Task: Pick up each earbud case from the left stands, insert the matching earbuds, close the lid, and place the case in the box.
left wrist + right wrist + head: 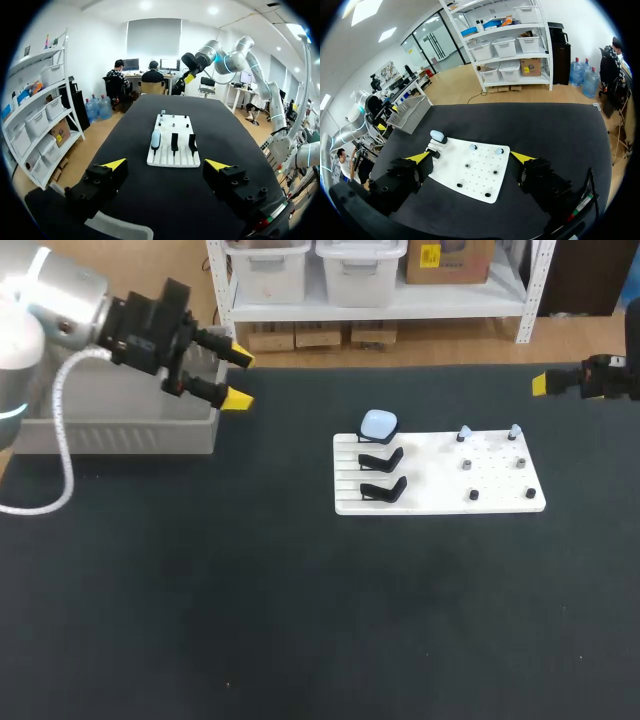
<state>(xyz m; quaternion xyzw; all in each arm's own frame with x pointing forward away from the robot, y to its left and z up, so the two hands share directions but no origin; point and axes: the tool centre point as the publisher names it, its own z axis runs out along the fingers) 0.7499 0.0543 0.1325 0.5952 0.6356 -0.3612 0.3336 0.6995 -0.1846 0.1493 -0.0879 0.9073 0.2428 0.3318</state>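
Observation:
A light-blue earbud case point(378, 424) sits closed on the rearmost of three stands at the left end of a white board point(440, 502). The two nearer black stands point(381, 459) point(383, 489) hold nothing. Two pale-blue earbuds point(464, 432) point(514, 430) rest on the board's rear pegs. My left gripper point(238, 378) hangs open and empty above the right end of the grey box point(110, 435). My right gripper point(540, 383) is at the far right, well above and behind the board. In the right wrist view the gripper point(471, 157) is open, with the case point(437, 135) and earbuds point(473, 147) ahead.
Several bare grey pegs point(467, 464) stand on the board's right half. In the left wrist view my left gripper point(166, 164) looks along the table at the board point(173, 159) and case point(156, 139), with my right arm's gripper point(189, 77) beyond.

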